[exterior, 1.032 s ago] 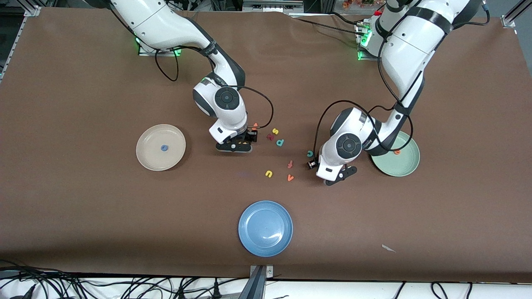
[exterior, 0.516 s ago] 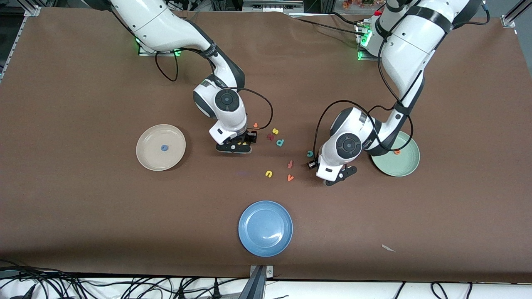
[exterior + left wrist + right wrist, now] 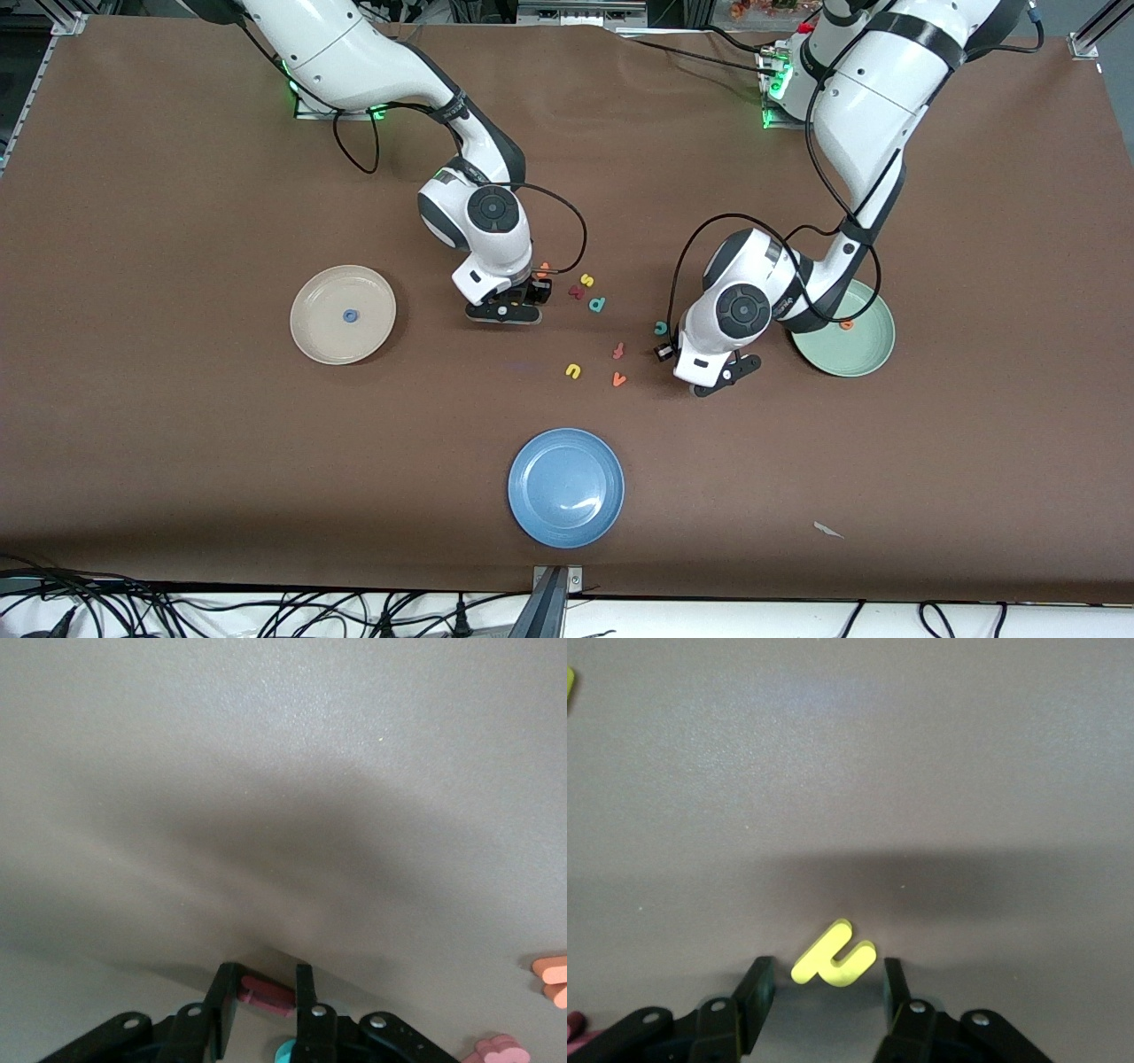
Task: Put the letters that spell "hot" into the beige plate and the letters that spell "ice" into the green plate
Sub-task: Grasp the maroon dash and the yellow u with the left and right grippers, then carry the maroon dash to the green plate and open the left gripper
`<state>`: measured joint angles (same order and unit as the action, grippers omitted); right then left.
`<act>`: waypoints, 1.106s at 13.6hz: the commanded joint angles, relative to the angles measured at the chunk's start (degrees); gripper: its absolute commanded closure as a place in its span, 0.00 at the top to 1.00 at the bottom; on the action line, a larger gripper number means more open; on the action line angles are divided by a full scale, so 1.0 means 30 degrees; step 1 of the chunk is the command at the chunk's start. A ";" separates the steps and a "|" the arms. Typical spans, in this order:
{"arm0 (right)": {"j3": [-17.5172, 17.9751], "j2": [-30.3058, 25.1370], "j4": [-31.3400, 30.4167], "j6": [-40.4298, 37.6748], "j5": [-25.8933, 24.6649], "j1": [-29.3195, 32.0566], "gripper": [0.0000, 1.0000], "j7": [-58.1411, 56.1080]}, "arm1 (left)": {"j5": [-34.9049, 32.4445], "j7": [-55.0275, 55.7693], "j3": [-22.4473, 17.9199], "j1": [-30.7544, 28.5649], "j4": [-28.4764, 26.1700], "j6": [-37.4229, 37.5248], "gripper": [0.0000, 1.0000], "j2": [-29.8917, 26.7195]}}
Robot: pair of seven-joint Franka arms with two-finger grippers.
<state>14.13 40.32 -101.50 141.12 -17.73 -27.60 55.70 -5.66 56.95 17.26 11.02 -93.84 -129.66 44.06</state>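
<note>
Left gripper [image 3: 263,988] down at table, clenched on i [image 3: 270,994], bar lying finger to finger; green plate [image 3: 864,354] near, at its 3 o'clock. Right gripper [image 3: 827,974] released, h [image 3: 833,958] between jaws; beige plate [image 3: 323,297] at 9 o'clock

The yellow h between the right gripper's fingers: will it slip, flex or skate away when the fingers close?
The yellow h lies flat between the right gripper's open fingers. It looks thick and foam-like, so probably light and slightly squashy. Its rounded edges and skewed angle suggest it may twist as the fingers close. Flat, it should not roll.
</note>
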 commanded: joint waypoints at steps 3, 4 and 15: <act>-0.0256 0.0359 0.0465 0.0012 -0.0419 -0.0262 0.49 0.0448 | -0.0602 -0.0816 -0.0188 -0.0450 0.0370 0.1411 0.04 -0.1033; -0.0285 0.0359 0.0465 0.0012 -0.0419 -0.0262 0.46 0.0448 | -0.0602 -0.1255 -0.0188 -0.0568 0.0370 0.1907 0.04 -0.1384; -0.0431 -0.1101 0.0144 -0.0251 -0.0419 0.0145 0.14 -0.0311 | -0.0572 -1.2384 -0.0100 -0.5310 -0.0476 0.9293 0.07 -0.4551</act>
<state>13.51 39.72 -100.66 141.14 -18.11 -27.63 55.59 -5.85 25.31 16.53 -2.26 -92.09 -102.78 32.30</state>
